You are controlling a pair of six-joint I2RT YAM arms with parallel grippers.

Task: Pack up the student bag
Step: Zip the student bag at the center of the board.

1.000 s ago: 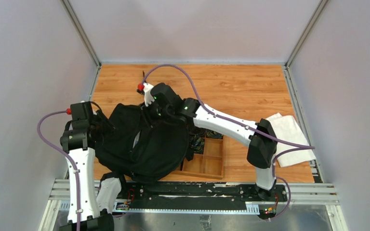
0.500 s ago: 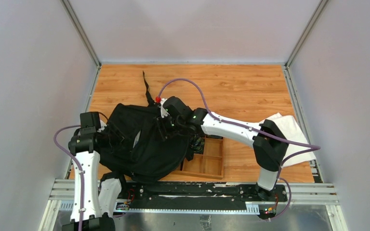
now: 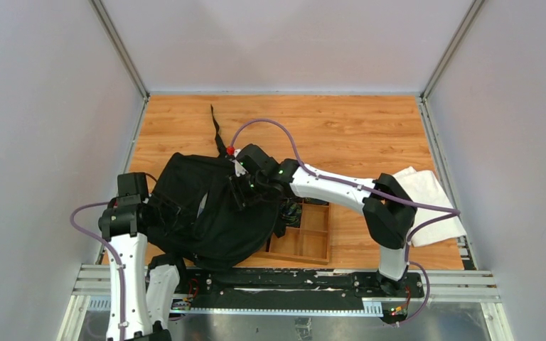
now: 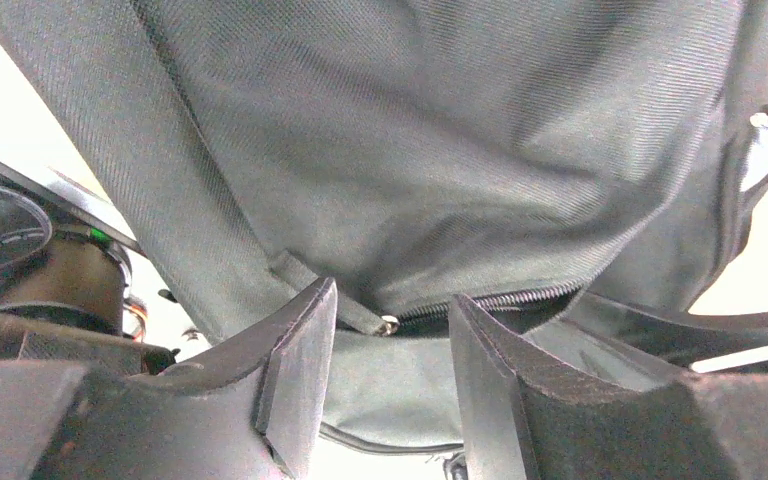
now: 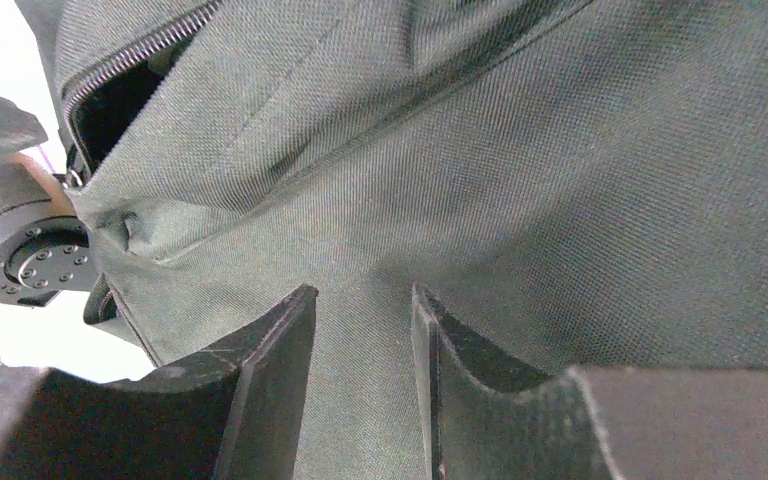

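Student bag (image 3: 213, 213): large floppy black fabric backpack, slumped left of centre in the top view on the wooden tabletop (image 3: 355, 135). Its right edge overlaps the wooden compartment tray (image 3: 313, 238).
Step in hand: by my judgement, spreading the zipped mouth so things can go in.
Left claw (image 4: 390, 300): half open, at the fabric edge by the dark zipper (image 4: 500, 303); the arm rises at lower left, wrist bent toward the bag.
Right claw (image 5: 360, 295): narrow gap against fabric, and I cannot tell whether it grips; the arm reaches low from lower right, over the tray.
Doing it well: left anchors, right draws the opposite lip away slowly, without dragging the bag.
Far: long black strap (image 3: 217, 128) trails toward the top of the frame.
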